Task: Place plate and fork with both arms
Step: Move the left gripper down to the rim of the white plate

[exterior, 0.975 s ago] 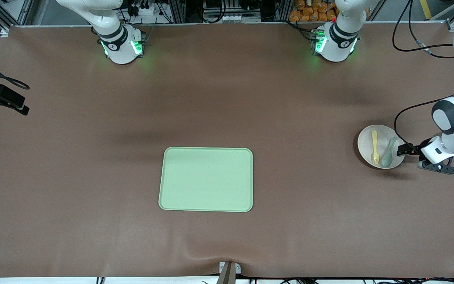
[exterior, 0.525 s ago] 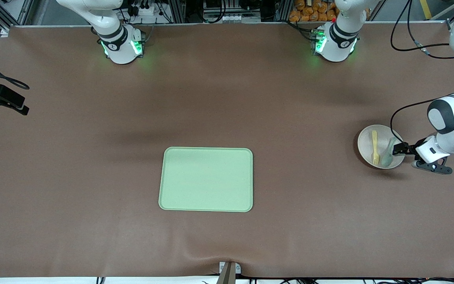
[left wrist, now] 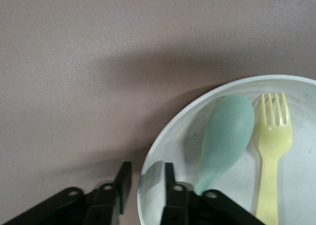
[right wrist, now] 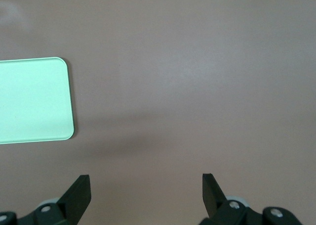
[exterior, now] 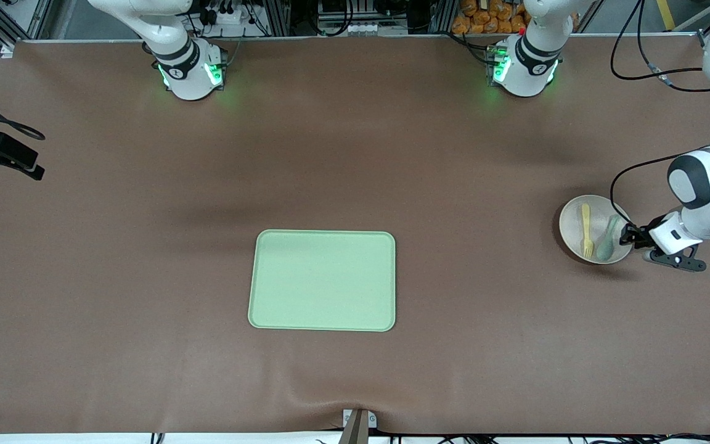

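L hand (exterior: 628, 236) at plate (exterior: 574, 231) rim, tray (exterior: 322, 280) mid-table

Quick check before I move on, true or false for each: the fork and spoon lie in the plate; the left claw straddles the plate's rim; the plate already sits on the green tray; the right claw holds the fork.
1. The fork and spoon lie in the plate. True.
2. The left claw straddles the plate's rim. True: one finger is inside, one outside.
3. The plate sits on the green tray. False: it rests on the table toward the left arm's end, apart from the tray.
4. The right claw holds the fork. False: it is open and empty above bare table beside the tray.
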